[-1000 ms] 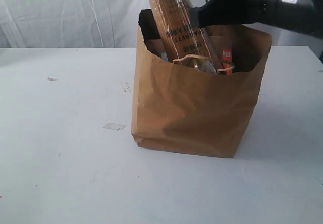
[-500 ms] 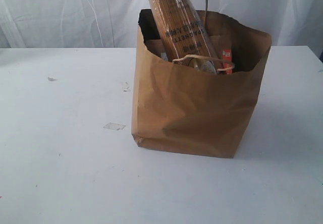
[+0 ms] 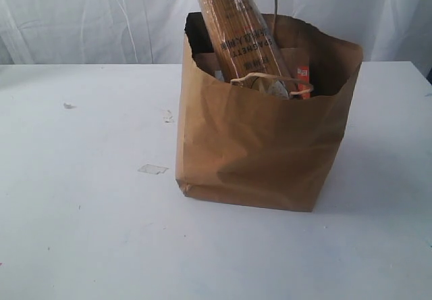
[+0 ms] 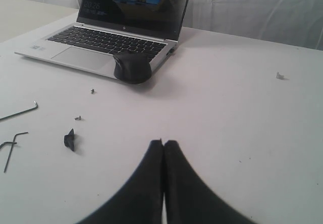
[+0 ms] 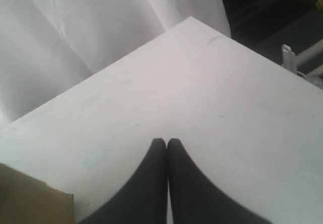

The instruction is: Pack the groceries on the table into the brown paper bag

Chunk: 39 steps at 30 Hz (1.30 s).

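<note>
The brown paper bag [image 3: 266, 134] stands upright on the white table [image 3: 81, 212], right of centre in the exterior view. A long spaghetti packet [image 3: 236, 30] leans out of its mouth, and an orange-red bit of another item [image 3: 304, 73] shows inside near a cord handle [image 3: 263, 78]. The other groceries are hidden. Neither arm appears in the exterior view. My left gripper [image 4: 163, 143] is shut and empty over bare tabletop. My right gripper [image 5: 167, 142] is shut and empty too, with a corner of the bag [image 5: 30, 199] beside it.
In the left wrist view an open laptop [image 4: 108, 37] and a black mouse [image 4: 132, 66] sit at the far side, with hex keys [image 4: 12, 143], small screws and a black scrap [image 4: 69, 139] nearby. A table edge and white curtain [image 5: 75, 27] show in the right wrist view.
The right arm, which reached over the bag's mouth a second ago, has drawn out of the exterior view. The bag and spaghetti packet have not moved.
</note>
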Motion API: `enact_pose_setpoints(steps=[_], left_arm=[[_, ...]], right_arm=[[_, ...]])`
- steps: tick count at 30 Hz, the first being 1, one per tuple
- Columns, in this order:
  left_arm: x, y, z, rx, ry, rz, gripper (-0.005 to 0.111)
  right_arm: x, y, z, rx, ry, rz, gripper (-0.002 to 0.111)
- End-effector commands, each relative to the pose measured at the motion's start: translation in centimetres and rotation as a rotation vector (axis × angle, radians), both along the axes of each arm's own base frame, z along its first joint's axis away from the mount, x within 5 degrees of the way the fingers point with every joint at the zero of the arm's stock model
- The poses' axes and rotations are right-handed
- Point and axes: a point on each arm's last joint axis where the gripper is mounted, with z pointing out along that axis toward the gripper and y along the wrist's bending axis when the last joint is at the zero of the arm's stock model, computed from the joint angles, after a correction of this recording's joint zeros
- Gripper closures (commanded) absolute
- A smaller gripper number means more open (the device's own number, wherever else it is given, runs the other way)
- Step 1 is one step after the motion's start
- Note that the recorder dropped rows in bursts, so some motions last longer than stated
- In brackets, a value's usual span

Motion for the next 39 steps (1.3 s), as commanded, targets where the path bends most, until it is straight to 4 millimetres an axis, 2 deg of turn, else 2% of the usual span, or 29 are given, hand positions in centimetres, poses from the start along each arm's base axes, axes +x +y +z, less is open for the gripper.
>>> enact_pose_setpoints(steps=[1,4,8,12,19,25,28,31,34,39], left_arm=[[0.0,0.0,-0.1,0.015,-0.001,-0.004,0.107],[0.0,0.0,-0.1,0.015,-0.001,-0.004,0.107],[0.0,0.0,-0.1,0.015,-0.001,-0.004,0.107],[0.0,0.0,-0.1,0.015,-0.001,-0.004,0.107],[0.0,0.0,-0.1,0.015,-0.001,-0.004,0.107],[0.0,0.0,-0.1,0.015,-0.001,-0.004,0.107],[0.0,0.0,-0.1,0.015,-0.001,-0.004,0.107],[0.0,0.0,-0.1,0.015,-0.001,-0.004,0.107],[0.0,0.0,-0.1,0.017,-0.002,-0.006,0.107],[0.1,-0.1,0.0,0.018,-0.013,-0.02,0.107]], right_arm=[[-2.0,1.6,0.8,-0.095,-0.086,0.138,0.108],[-3.7,2.0,1.4,-0.102,-0.118,0.148,0.108],[-5.8,1.8,1.5,-0.12,-0.079,0.107,0.108],[-7.2,1.7,1.7,-0.129,-0.094,0.084,0.108],[-8.0,1.8,2.2,-0.139,-0.155,0.075,0.108],[-8.2,1.9,2.0,-0.145,-0.136,0.094,0.108],[-9.3,2.0,1.6,-0.141,-0.106,0.106,0.108],[-10.8,1.9,1.6,-0.145,-0.16,0.094,0.108],[-10.7,2.0,2.0,-0.15,-0.196,0.099,0.108],[-10.7,1.9,1.8,-0.368,-0.154,0.122,0.108]])
